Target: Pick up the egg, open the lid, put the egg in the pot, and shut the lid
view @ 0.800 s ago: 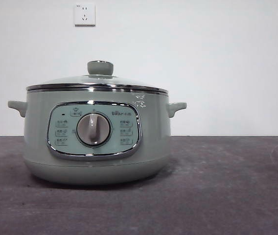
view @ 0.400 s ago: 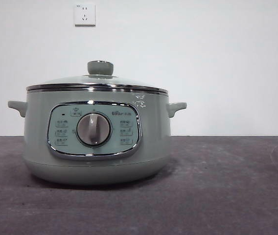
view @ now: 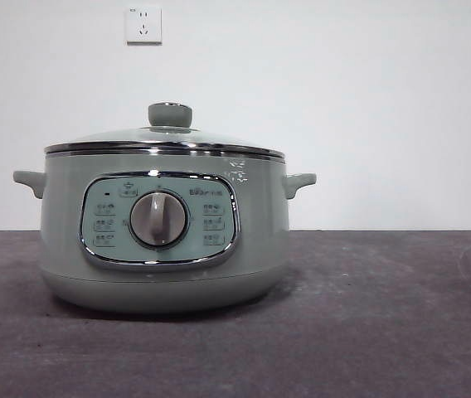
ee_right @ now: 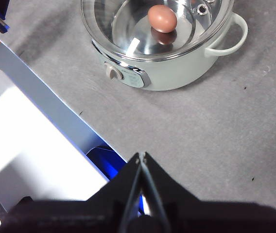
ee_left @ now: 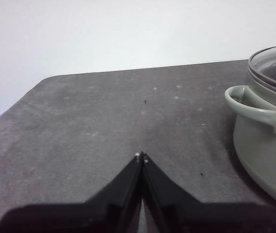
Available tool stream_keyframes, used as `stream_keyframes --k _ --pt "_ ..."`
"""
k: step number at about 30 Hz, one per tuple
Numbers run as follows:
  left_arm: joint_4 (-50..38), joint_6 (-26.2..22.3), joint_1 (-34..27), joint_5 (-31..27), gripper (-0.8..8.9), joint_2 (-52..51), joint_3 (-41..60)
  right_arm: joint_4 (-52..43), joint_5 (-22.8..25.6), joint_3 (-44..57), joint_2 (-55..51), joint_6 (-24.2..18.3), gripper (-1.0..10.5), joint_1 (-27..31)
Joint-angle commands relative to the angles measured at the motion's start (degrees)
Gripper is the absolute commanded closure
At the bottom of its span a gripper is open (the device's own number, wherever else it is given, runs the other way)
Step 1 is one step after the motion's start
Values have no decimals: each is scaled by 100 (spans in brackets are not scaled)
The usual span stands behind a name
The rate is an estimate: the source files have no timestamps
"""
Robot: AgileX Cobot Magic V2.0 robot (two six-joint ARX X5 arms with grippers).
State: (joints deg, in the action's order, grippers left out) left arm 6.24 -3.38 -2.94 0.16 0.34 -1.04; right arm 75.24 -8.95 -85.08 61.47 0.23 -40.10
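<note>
Left pincer (ee_left: 141, 158): jaws closed on nothing, low over the grey table (ee_left: 89, 126), the pot's side handle near.
Pot (view: 165, 228): stands on the table, dial facing front.
Lid (view: 165, 139): seated on the pot's rim, knob upright.
Egg (ee_right: 162, 18): seen through the clear lid, inside the pot.
Right pincer (ee_right: 141, 158): jaws closed, empty, high above the table, well apart from the pot.

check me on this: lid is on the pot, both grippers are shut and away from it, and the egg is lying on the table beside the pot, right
Not quite. The egg is not on the table; the right wrist view shows it inside the pot, seen through the lid. The rest holds: lid on, left gripper and right gripper shut and clear of the pot.
</note>
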Motion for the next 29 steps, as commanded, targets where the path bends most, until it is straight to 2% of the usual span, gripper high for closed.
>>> stream_keyframes --k 1,5,29 --pt "98 232 -13 15 816 -22 83 -13 9 -2 -13 33 945 -4" --pt "444 688 -13 13 816 -22 83 -11 9 -2 -15 33 945 -4" --pt "420 680 -13 -9 816 -20 81 -13 44 -2 -70 -37 945 39"
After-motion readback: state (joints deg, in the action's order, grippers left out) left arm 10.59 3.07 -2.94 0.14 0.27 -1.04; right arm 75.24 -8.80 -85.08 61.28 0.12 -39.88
